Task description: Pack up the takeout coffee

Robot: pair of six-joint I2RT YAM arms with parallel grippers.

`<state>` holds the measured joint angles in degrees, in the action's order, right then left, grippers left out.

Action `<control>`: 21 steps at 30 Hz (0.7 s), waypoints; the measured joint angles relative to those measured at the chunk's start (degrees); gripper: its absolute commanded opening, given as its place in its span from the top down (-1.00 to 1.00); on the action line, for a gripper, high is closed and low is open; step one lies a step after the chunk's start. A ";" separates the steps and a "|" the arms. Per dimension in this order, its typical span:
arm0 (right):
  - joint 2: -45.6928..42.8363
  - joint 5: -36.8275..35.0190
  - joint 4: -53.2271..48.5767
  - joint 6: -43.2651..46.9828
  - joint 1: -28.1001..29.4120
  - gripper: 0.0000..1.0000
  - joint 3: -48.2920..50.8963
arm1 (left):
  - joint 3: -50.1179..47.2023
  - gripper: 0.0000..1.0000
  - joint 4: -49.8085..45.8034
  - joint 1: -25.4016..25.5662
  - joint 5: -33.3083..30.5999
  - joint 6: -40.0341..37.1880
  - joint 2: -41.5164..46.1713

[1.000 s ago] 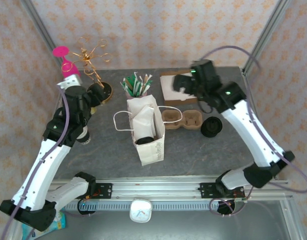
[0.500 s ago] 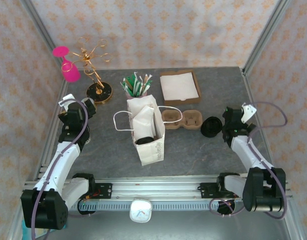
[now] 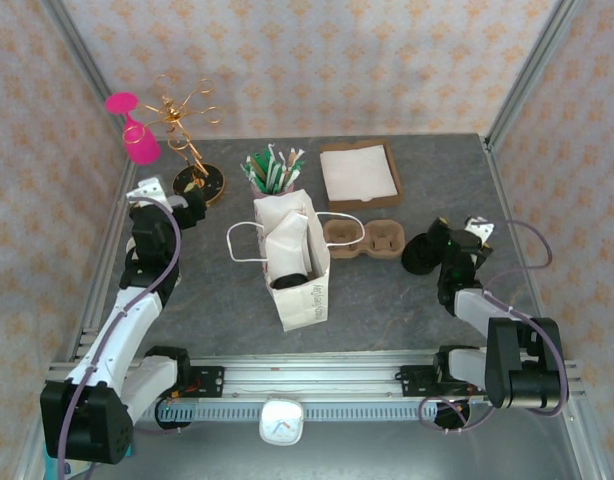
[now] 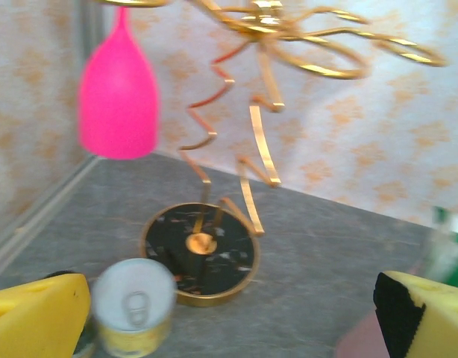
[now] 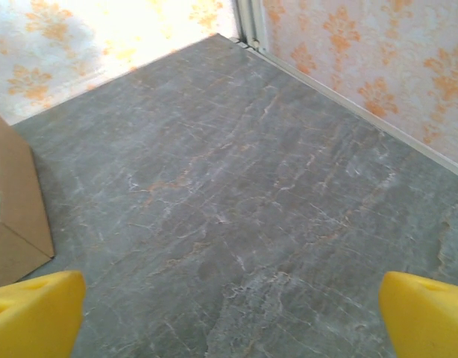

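Note:
The takeout coffee [image 3: 290, 281] sits inside the white paper bag [image 3: 305, 296] at the table's middle; its round black lid shows through the bag's open top. My left gripper [image 3: 185, 208] is raised at the left side, far from the bag, and points at the gold stand. In the left wrist view it [image 4: 229, 321] stands open, with nothing between its yellow fingertips [image 4: 35, 317]. My right gripper [image 3: 444, 240] is low at the right side beside a black round item [image 3: 419, 256]. The right wrist view shows it [image 5: 229, 321] open over bare table.
A brown two-hole cup carrier [image 3: 365, 238] lies right of the bag. A napkin tray [image 3: 359, 172] and a cup of stir sticks [image 3: 274, 170] stand at the back. The gold stand [image 4: 201, 252] with a pink glass [image 4: 117, 97] has a yellow can [image 4: 132, 306] beside it.
Both arms have drawn back from raised, outstretched poses to lower folded ones at the table's sides. The left gripper has opened wider. The bag and its contents have not moved.

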<state>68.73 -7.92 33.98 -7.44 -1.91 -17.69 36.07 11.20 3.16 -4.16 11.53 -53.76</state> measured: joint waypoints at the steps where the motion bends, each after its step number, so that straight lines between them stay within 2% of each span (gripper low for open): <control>1: 0.00 0.37 0.42 0.20 0.00 -0.99 0.00 | 0.39 -0.98 -0.33 1.88 0.31 0.52 0.02; 6: 0.24 1.84 2.58 0.70 0.00 -0.99 0.00 | -2.19 -0.98 -0.39 6.25 2.23 3.45 0.42; 10: 2.16 3.06 6.43 1.53 0.57 -0.99 0.26 | -6.95 -0.98 -0.13 8.50 2.25 2.86 -0.07; 21: 8.94 4.15 17.38 5.27 3.28 -0.99 1.68 | -14.51 -0.98 11.98 8.66 2.47 -5.11 -7.21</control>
<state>77.67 -3.77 51.35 -2.17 1.37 -16.01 21.56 23.18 11.81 -1.69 6.42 -60.97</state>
